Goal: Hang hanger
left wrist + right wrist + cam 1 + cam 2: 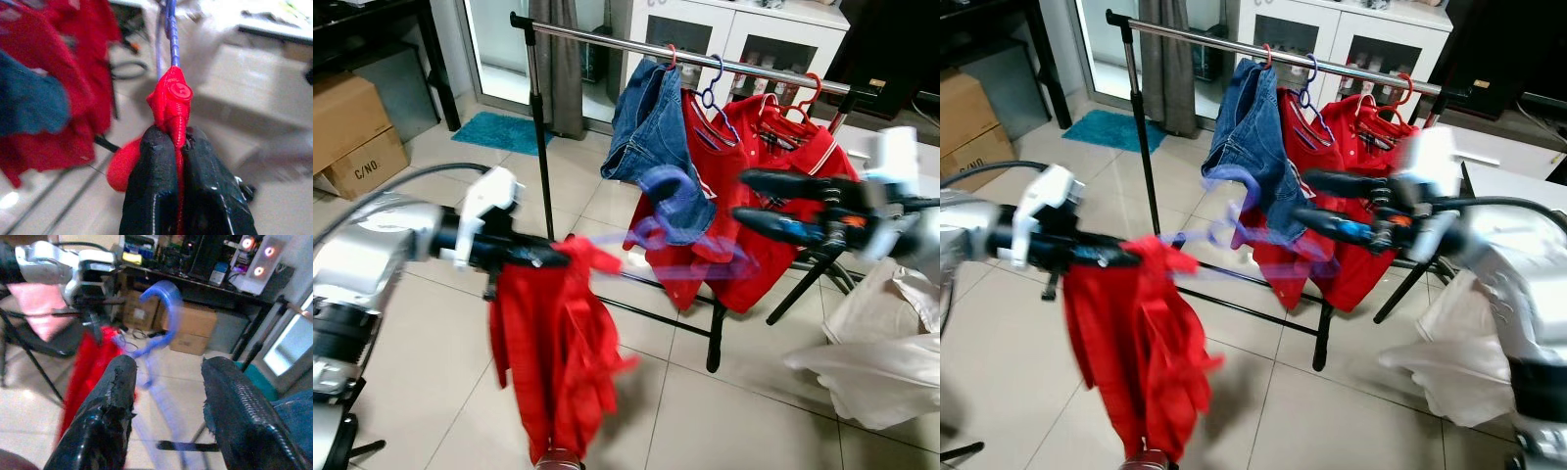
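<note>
The left gripper (548,257) is pinched tight on the collar of a red shirt (558,362); in the left wrist view a red button sits just past the black fingers (156,196), and the soft cloth bunches between them. The shirt hangs limp below the gripper, beside a purple hanger (680,250) of thin plastic whose hook curls up just ahead of the fingertips. The hanger is blurred and lies between the two grippers, apart from the rail (607,39).

The right gripper (749,201) is spread wide, its two long textured fingers (244,416) apart and empty, pointing at the hanger's far end without touching it.

Beyond both grippers stands a rack with a shiny metal rail on black legs. It carries folded blue jeans (651,137) and red shirts (773,196) on red and blue hangers.

Behind the left arm sits a brown cardboard box (357,137) printed "C/NO.". Below the right arm lies crumpled white plastic (881,362).
</note>
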Controlling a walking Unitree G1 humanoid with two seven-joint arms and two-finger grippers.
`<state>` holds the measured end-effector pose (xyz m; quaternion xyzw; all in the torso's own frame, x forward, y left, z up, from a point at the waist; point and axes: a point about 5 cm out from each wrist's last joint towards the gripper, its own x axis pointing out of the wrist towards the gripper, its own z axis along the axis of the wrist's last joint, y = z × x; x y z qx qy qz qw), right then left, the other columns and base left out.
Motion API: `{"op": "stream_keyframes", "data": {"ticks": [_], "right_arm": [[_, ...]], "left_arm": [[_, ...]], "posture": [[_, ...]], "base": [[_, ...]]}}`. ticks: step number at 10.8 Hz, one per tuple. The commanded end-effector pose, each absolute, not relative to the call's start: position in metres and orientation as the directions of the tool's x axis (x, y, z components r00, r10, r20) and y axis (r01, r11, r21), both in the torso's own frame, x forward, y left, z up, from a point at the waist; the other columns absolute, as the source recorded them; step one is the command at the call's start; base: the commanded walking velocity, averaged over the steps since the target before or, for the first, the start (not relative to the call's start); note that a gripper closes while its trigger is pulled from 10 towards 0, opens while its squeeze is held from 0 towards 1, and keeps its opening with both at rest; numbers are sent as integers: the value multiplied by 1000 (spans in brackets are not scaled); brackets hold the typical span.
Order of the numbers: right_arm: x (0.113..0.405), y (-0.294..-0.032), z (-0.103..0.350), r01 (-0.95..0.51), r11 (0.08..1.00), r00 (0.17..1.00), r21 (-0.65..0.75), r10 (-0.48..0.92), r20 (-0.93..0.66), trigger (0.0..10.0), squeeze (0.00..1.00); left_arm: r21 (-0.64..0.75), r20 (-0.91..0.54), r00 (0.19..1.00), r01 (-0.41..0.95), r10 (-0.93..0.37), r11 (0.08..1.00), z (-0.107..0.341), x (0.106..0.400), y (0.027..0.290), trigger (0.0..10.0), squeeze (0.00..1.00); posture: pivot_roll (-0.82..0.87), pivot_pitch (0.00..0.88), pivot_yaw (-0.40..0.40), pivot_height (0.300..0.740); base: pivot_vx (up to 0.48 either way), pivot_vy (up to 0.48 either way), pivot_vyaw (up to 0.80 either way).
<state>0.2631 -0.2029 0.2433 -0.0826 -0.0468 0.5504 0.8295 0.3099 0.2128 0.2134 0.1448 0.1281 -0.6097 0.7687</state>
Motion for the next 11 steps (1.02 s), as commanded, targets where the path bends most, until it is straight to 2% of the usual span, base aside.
{"op": "stream_keyframes", "data": {"ticks": [1,2,3,4,5,7,11], "right_arm": [[253,-197,245,-922,353,356,-160,934,8,10000,1000],[243,-188,235,-939,322,324,-118,946,-2,10000,1000],[231,-171,215,-958,286,287,-34,957,-34,10000,1000],[233,-167,202,-947,322,321,-7,943,-83,10000,1000],[240,-160,180,-907,421,412,36,900,-140,10000,1000],[244,-147,150,-842,519,490,151,851,-190,10000,1000],[242,-147,131,-761,594,556,260,804,-211,10000,1000]], "left_arm": [[143,-305,276,960,-912,242,234,312,215,0,0],[152,-255,283,956,-924,251,243,311,216,0,0],[140,-188,245,965,-951,220,258,307,214,0,0],[136,-185,210,973,-960,187,262,304,213,0,0],[130,-174,146,984,-974,124,267,300,208,0,0],[90,-119,11,996,-993,0,284,294,196,0,0],[97,-93,-47,994,-995,-56,304,292,193,0,0]], "posture": [[192,0,-35,740],[193,0,-35,740],[193,0,-32,740],[196,5,-31,740],[198,12,-29,740],[202,33,-20,740],[203,58,-5,740]], "base": [[0,0,0],[0,0,0],[0,0,0],[0,0,0],[0,0,0],[0,0,0],[0,0,0]]}}
